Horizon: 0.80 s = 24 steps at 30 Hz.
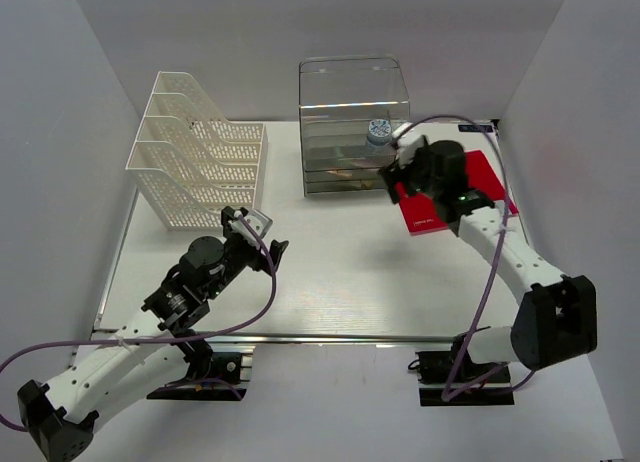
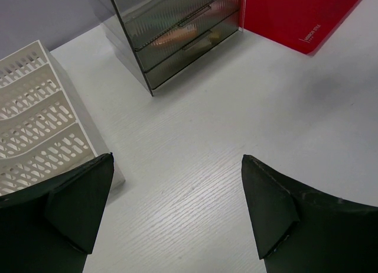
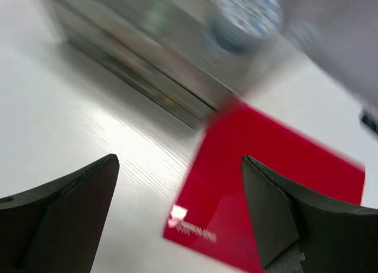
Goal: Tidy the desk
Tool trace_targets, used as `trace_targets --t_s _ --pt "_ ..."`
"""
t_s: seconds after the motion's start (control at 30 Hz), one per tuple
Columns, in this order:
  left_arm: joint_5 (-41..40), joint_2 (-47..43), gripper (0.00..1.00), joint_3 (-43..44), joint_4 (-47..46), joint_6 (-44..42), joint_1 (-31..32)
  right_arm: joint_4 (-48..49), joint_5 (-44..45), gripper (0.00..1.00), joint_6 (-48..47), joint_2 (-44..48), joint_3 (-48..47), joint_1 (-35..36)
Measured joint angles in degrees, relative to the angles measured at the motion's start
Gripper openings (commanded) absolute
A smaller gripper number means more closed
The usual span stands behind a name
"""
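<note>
The wide white worktop [image 1: 340,282] carries a white mesh file rack [image 1: 195,162] far left, a clear plastic drawer box [image 1: 352,122] at the back and a flat red folder [image 1: 488,177] just right of it, probably awaiting filing. Both gape empty: the right hand [image 3: 177,161] above the folder, the left hand [image 2: 177,158] near the rack.

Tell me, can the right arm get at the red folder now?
Probably yes. The right gripper hangs open over the edge of the red folder, nothing lies between them, and the clear drawer box stands beside it, not across.
</note>
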<state>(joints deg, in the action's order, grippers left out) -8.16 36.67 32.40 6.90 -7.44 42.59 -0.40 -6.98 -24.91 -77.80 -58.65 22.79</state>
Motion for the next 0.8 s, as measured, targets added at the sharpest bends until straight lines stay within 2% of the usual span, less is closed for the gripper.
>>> trace_targets --t_s 0.03,0.2,0.4,0.6,0.8 --pt "0.1 0.3 0.98 0.0 0.0 0.0 0.0 -1.8 -0.6 0.89 2.8 0.5 -0.7 -2.8" --pt "0.3 1.4 0.98 -0.1 0.0 0.0 0.0 -12.2 -5.4 0.74 15.3 -0.3 -2.7 -17.8" --pt "1.4 2.1 0.98 -0.1 0.0 0.0 0.0 -20.2 -14.6 0.71 24.9 -0.4 0.5 -31.8" --pt "3.1 2.5 0.98 -0.1 0.0 0.0 0.0 -24.5 -19.5 0.74 29.6 -0.3 3.7 -36.8" --pt "4.7 2.1 0.98 -0.1 0.0 0.0 0.0 -25.6 -20.4 0.74 33.7 -0.3 3.8 -39.3"
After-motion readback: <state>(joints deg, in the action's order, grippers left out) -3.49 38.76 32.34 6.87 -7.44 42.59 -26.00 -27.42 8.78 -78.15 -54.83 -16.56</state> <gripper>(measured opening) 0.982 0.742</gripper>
